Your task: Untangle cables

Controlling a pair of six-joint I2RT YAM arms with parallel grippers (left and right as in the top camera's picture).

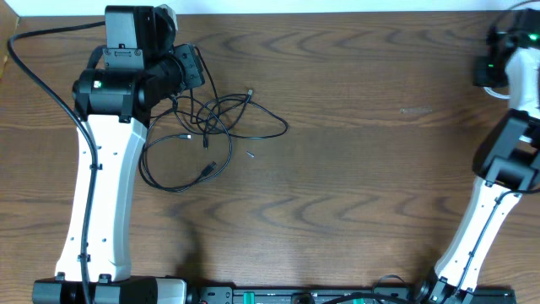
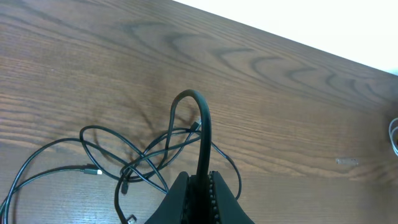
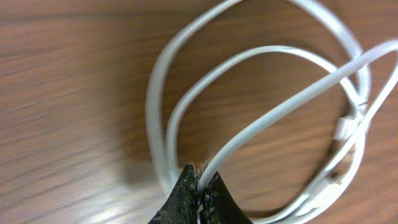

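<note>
A tangle of thin black cables (image 1: 215, 118) lies on the wooden table at the upper left, with small plug ends splayed out. My left gripper (image 1: 194, 72) sits at the tangle's back edge. In the left wrist view this gripper (image 2: 200, 178) is shut on one black cable, which arches up in a loop (image 2: 189, 98) above the rest of the tangle (image 2: 124, 163). At the far right, my right gripper (image 3: 201, 171) is shut on a strand of the coiled white cable (image 3: 249, 59). A sliver of that white cable (image 2: 394, 134) shows at the left wrist view's right edge.
A small loose bit (image 1: 251, 154) lies just right of the black tangle. The thick black arm wire (image 1: 34, 67) runs down the left side. The table's back edge (image 1: 337, 12) is close behind both grippers. The arm bases and a rail (image 1: 278, 295) line the front.
</note>
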